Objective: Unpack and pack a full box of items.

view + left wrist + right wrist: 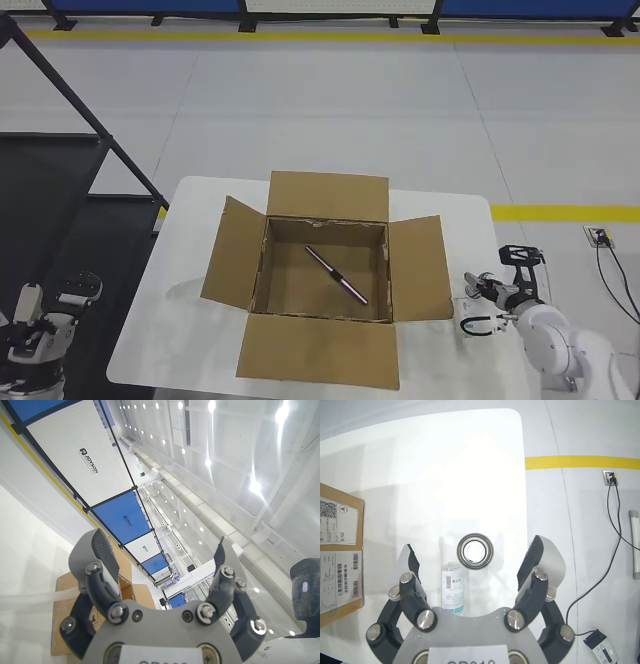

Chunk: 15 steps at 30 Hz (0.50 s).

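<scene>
An open cardboard box (325, 275) stands in the middle of the white table (190, 215), all its flaps folded out. A dark slim rod (336, 274) lies slantwise on the box floor. My right gripper (473, 556) is open above the table's right side, beside the box's right flap (341, 555). A metal ring (475, 551) lies between its fingers, and a clear labelled bottle (452, 590) lies flat under the gripper. My left gripper (160, 540) is open and holds nothing. It points up at the ceiling, off the table's left edge (55, 300).
The table's right edge (523, 505) runs close to my right gripper. Beyond it the floor carries a yellow line (582, 461), a socket with a black cable (611, 500) and a small device (601, 647). A black frame (80, 110) stands at the left.
</scene>
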Motion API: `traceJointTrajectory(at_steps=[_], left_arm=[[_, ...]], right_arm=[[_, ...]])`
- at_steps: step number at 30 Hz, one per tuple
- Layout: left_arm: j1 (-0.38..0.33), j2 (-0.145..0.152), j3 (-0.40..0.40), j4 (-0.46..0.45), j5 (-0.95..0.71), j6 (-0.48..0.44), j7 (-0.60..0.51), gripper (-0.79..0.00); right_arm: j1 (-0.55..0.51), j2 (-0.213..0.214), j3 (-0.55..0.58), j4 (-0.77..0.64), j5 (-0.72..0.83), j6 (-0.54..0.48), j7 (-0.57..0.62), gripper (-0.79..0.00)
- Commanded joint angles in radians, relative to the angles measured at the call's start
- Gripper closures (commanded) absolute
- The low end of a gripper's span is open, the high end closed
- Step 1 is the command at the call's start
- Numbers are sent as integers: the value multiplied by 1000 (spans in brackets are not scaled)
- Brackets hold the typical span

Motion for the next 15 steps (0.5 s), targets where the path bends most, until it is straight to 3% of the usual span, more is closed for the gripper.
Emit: traceJointTrajectory(at_steps=[1,4,7,10,13,15], left_arm=[[0,0,0,0,0,0,0,-785],[0,0,0,0,0,0,0,-785],[0,0,0,0,0,0,0,-785],[0,0,0,0,0,0,0,-785],[0,0,0,0,0,0,0,-785],[0,0,0,0,0,0,0,-785]], right_arm=[[12,2,-3,22,1,-14,9,-659],[31,4,-4,55,7,-27,25,-548],[49,6,-7,83,17,-35,36,-369],[58,7,-10,101,27,-40,41,-256],[60,8,-7,105,41,-40,32,-25],[51,9,9,91,58,-31,4,0]])
